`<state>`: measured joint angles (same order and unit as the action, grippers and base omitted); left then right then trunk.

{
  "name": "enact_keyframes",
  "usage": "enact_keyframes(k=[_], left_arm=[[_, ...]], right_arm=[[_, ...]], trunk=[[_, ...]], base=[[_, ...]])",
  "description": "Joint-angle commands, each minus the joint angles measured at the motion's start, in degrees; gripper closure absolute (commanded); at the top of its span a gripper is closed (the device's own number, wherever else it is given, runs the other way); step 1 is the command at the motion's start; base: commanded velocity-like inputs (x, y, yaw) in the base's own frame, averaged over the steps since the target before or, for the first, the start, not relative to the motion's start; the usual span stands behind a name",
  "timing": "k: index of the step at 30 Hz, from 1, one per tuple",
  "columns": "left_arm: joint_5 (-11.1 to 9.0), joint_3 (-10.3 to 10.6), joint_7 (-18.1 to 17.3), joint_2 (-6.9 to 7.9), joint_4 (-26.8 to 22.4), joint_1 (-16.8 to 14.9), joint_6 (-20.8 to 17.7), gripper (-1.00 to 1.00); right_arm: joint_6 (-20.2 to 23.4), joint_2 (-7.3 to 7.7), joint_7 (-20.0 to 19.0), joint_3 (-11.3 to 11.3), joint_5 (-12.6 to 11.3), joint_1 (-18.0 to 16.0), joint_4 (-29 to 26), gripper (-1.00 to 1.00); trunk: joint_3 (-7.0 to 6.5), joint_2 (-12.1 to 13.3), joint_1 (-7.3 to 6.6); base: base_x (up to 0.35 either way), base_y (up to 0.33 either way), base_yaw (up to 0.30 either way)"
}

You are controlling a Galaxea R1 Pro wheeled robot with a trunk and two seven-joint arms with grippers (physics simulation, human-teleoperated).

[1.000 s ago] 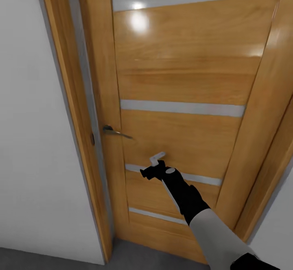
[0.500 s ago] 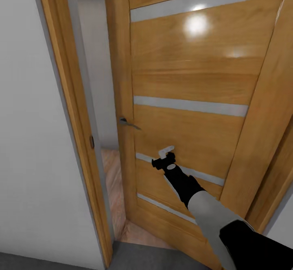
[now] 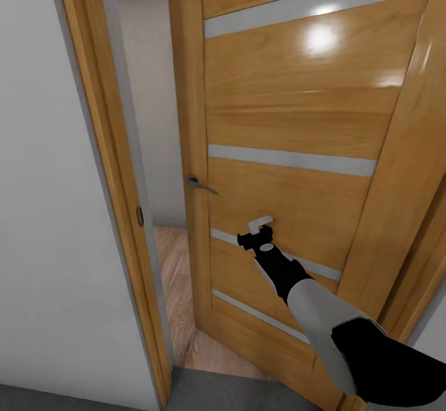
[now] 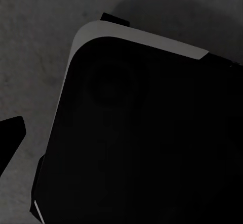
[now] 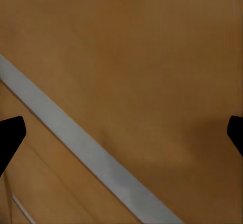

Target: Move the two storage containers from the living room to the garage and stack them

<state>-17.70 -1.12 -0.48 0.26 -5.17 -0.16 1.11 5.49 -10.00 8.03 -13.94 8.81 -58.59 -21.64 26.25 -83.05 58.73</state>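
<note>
Overhead glare on glossy door [image 3: 297,108]

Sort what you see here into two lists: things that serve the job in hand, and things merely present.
Serving the job:
right gripper, against the door
wooden door, ajar
wood-plank floor beyond it

Merely present:
door handle
white wall
door frame

Dark grey concrete floor [image 3: 235,392] at the doorway's foot, light wood-plank flooring of the living room [image 3: 176,287] beyond the half-open door

Glossy varnished wood door [image 3: 297,108] with matt grey inlay strips [image 3: 291,160], metal handle [image 3: 201,184], mottled rough concrete floor [image 4: 30,42].
</note>
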Motion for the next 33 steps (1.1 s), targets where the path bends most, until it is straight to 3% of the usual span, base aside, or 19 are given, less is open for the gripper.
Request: enact_keyframes(k=[1,13,33], left_arm=[[-0.2,-0.1,0.0,0.0,0.0,0.0,0.1,-1.0],[-0.2,-0.1,0.0,0.0,0.0,0.0,0.1,-1.0],[-0.2,-0.1,0.0,-0.21,-0.2,0.0,0.1,-1.0]], right_arm=[[0.5,0.0,0.3,-0.3,0.6,0.0,-0.1,-1.0],[-0.1,0.0,0.2,0.0,0.2,0.0,-0.4,-1.0],[3.5,0.0,0.7,-0.2,0.5,0.0,-0.1,-1.0]], trunk=[[0.06,0.0,0.0],[0.06,0.0,0.0],[0.06,0.0,0.0]], base=[[0.0,0.0,0.0],[0.0,0.0,0.0],[0.013,-0.002,0.0]])
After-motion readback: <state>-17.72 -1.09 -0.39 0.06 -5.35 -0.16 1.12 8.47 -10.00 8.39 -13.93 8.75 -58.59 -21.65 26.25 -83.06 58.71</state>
